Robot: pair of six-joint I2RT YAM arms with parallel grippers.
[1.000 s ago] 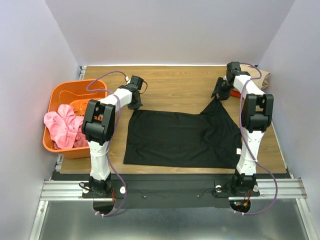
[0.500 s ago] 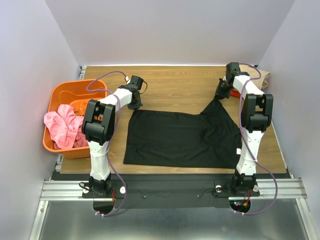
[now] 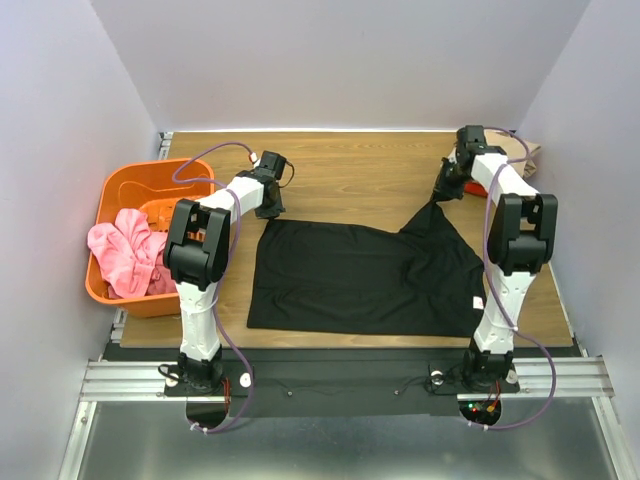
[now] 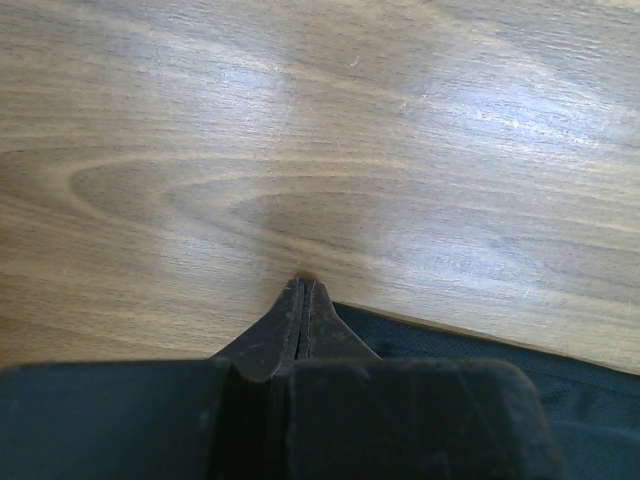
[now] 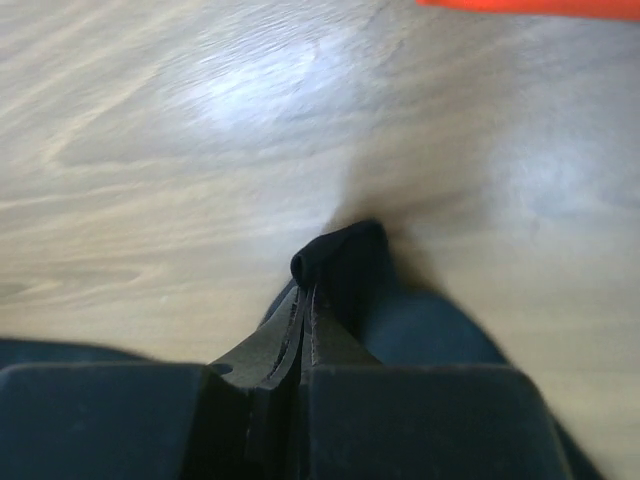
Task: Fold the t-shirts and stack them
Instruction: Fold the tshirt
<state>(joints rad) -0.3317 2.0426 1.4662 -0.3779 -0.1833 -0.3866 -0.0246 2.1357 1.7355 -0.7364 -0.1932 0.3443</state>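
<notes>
The black t-shirt (image 3: pixel 360 275) lies spread on the wooden table, with a small white tag (image 3: pixel 478 302) at its near right edge. My left gripper (image 3: pixel 268 208) is at its far left corner with jaws pressed together. In the left wrist view the gripper (image 4: pixel 303 287) touches the table and the black cloth (image 4: pixel 470 345) runs off from it to the right. My right gripper (image 3: pixel 444 190) is shut on the shirt's far right corner, which is pulled into a peak. A fold of black cloth (image 5: pixel 340 255) sticks out past its tips (image 5: pixel 306 295). The tan shirt (image 3: pixel 528 155) lies far right.
An orange plastic basket (image 3: pixel 125 185) holding pink cloth (image 3: pixel 125 255) stands at the table's left edge. Something bright orange (image 3: pixel 477 188) lies just right of my right gripper and shows at the top of the right wrist view (image 5: pixel 530 5). Purple walls enclose the table.
My right gripper has moved a little back and to the right with the shirt corner in it, stretching the peak. The left arm has not moved.
</notes>
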